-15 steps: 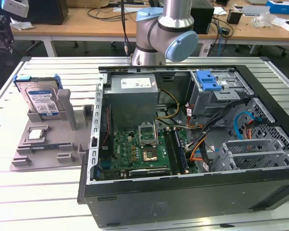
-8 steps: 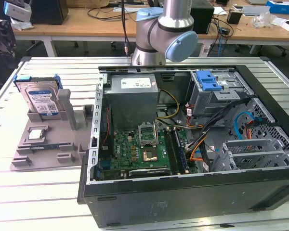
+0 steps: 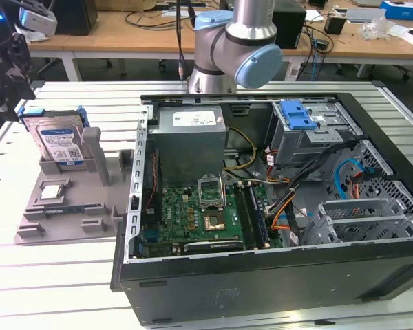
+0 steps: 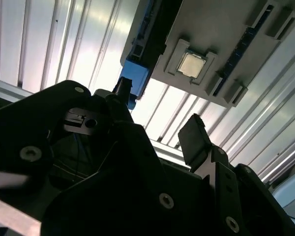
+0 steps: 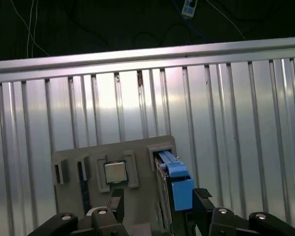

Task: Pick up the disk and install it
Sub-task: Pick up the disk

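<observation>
Wide-open black claw [image 5: 158,193] hovered over the upright silver blue-railed disk [image 5: 179,183], probably stiff and heavy, best gripped across flat faces.

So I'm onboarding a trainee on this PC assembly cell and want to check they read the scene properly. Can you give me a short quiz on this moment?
1. True or false: the disk is already seated in the drive cage.
2. Where does the CPU chip lie? A) in the motherboard socket, B) on the grey holder, C) between the jaws.
3. Short answer: are the jaws open or shut, and do they hold anything?

Key
1. False: the disk stands upright in the grey holder, outside the computer case.
2. B.
3. Open, holding nothing. In the first wrist view they sit to either side of the disk's blue carrier.
</observation>
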`<state>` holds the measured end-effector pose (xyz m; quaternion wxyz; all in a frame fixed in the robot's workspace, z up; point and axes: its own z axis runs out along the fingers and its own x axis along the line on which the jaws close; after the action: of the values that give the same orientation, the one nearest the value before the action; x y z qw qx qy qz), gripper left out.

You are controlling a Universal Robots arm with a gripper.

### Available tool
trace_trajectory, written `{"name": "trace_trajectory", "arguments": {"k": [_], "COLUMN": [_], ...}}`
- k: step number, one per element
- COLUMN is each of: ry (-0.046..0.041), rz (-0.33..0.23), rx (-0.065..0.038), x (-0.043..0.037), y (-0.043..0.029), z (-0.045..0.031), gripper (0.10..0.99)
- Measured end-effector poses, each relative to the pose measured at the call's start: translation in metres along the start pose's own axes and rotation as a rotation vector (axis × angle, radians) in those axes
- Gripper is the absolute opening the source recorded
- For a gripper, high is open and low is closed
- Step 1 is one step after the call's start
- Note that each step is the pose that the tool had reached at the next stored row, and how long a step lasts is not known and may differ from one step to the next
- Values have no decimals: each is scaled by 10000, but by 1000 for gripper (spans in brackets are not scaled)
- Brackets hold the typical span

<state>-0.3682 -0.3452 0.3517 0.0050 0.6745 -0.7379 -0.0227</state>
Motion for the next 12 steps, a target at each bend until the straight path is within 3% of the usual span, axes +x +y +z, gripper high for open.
{"name": "trace_trajectory", "arguments": {"k": [12], "ry": [46], "rz": [-928], "rx": [-19], "x": [-167], "y": [-46], "z": [191], "gripper": [659]}}
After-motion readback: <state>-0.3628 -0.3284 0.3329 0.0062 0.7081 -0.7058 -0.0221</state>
